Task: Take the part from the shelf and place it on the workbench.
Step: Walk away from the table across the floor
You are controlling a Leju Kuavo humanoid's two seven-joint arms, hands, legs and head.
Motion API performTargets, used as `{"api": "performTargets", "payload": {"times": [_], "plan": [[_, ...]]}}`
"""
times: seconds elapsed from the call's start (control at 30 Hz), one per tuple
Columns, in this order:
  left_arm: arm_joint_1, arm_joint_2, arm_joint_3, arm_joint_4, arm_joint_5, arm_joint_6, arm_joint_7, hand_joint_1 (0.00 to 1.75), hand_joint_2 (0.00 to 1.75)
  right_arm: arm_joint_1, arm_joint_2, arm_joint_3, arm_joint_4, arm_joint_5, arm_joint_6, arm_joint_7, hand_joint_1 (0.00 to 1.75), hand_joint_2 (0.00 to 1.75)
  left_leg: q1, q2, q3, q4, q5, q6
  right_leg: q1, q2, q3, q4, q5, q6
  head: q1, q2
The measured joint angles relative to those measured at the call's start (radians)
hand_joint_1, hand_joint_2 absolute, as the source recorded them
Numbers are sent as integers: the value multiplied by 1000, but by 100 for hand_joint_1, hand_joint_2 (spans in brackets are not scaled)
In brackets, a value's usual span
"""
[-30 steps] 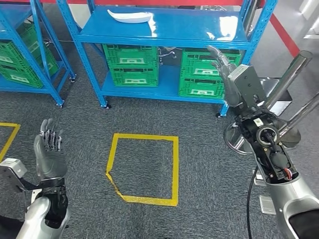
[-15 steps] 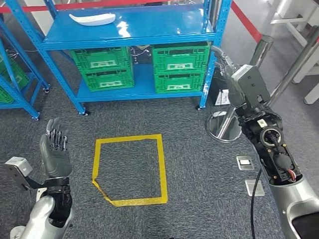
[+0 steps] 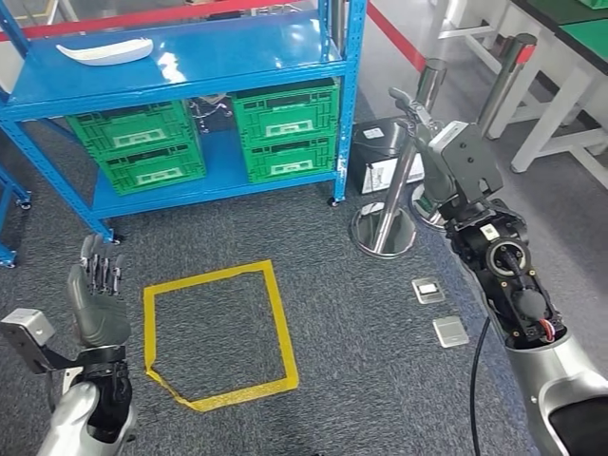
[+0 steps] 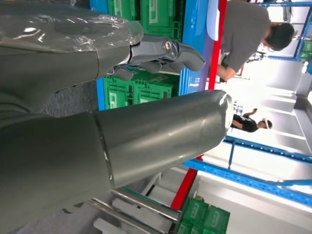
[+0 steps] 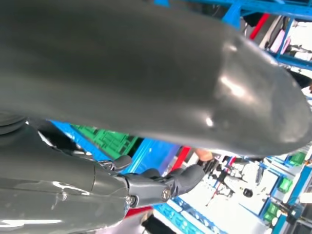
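The blue shelf (image 3: 215, 66) carries a white part (image 3: 105, 51) on top (green crates (image 3: 208, 138) sit one level below).

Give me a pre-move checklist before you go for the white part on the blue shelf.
1. White part lying on the top board of the blue shelf: ok.
2. Left hand free, fingers apart, nothing held: ok.
3. Right hand free, fingers stretched out, nothing held: ok.
4. Part within reach: not ok; both hands are well short of the shelf.
5. Right arm's side unobstructed: not ok; steel posts stand close by the right hand.
6. Workbench ready to take the part: cannot tell.
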Motion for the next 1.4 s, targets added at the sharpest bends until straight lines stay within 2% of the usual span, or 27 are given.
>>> {"api": "performTargets", "payload": {"times": [0.07, 0.13, 0.17, 0.2, 0.23, 0.3, 0.33, 0.37, 0.43, 0.5, 0.73, 0.8, 0.9, 1.4], "plan": [[0, -2, 0, 0, 1, -2, -2, 0, 0, -2, -2, 0, -1, 0, -1, 1, 0, 0, 2, 22, 5, -13, 7, 5, 3, -57, -41, 95, -59, 5, 11, 0], [1, -2, 0, 0, 3, -3, -3, 0, 0, -2, -2, 1, 0, 0, -2, 1, 0, 0, 2, 43, 4, -13, 7, 7, 2, -81, -94, 220, -116, 11, 17, 0], [1, -2, 0, 1, 5, -3, -3, 0, 0, -1, -2, 1, 0, 0, -2, 2, 0, 0, 2, 52, 3, -12, 7, 7, 0, -85, -105, 250, -123, 15, 20, 0], [2, -2, 0, 1, 6, -3, -4, 0, 0, -1, -2, 2, 0, 0, -2, 2, 0, 0, 2, 59, 3, -11, 6, 6, -2, -88, -95, 240, -110, 18, 22, 0], [1, -2, 0, 1, 7, -3, -4, 0, 0, -1, -2, 2, 0, 0, -2, 2, 0, 0, 3, 65, 4, -8, 4, 3, -5, -91, -66, 191, -82, 20, 24, 0], [0, -3, 0, 1, 8, -4, -7, 0, 0, -2, -2, 2, 0, 2, -2, 0, 0, 0, 2, 75, 2, 3, -3, -7, -7, -102, 11, 52, -30, 23, 28, 0], [0, -3, 0, 1, 8, -5, -10, 0, 0, -2, -2, 2, 0, 4, -2, 0, 0, 0, 1, 78, -1, 9, -5, -13, -7, -104, 36, 6, -18, 19, 28, 0], [-1, -3, 0, 1, 7, -6, -13, 0, 0, -1, -2, 2, 0, 5, -1, -1, 0, 0, -2, 79, -4, 14, -9, -15, -6, -105, 46, -16, -16, 15, 26, 0], [-3, -2, 0, 1, 4, -8, -20, 0, 0, -2, -2, 4, 2, 6, 5, -2, 0, 0, -4, 80, -7, 16, -8, -6, -5, -100, 45, -19, -17, 5, 17, 0], [-5, -2, 0, 3, -1, -10, -27, 0, 0, -5, -2, 7, 5, 6, 14, -7, 0, 0, -5, 80, -6, 12, -3, 1, -3, -99, 45, -20, -16, 3, 10, 0], [-12, -29, -18, 41, -22, -36, -70, 0, 0, 27, -16, -15, 7, -11, 3, -11, 0, 0, -2, 79, 2, -2, 4, -17, 1, -100, 45, -20, -18, -8, 0, 0], [-29, -45, -29, 73, -18, -53, -86, 0, 0, 46, -27, -33, 2, -16, -2, -7, 0, 0, -1, 79, 2, -3, 3, -25, 3, -100, 45, -20, -18, -10, 0, 0], [-65, -63, -40, 125, -9, -74, -108, 0, 0, 70, -39, -59, -9, -11, -4, -1, 0, 0, 0, 79, 2, -3, 2, -31, 3, -100, 45, -20, -18, -11, 0, 0], [-135, -131, -50, 300, -6, -114, -160, 0, 0, 102, -58, -110, -26, 7, -3, 11, 0, 0, -3, 79, 1, -1, 1, -32, 3, -100, 48, -23, -17, -10, 0, 0]]}}
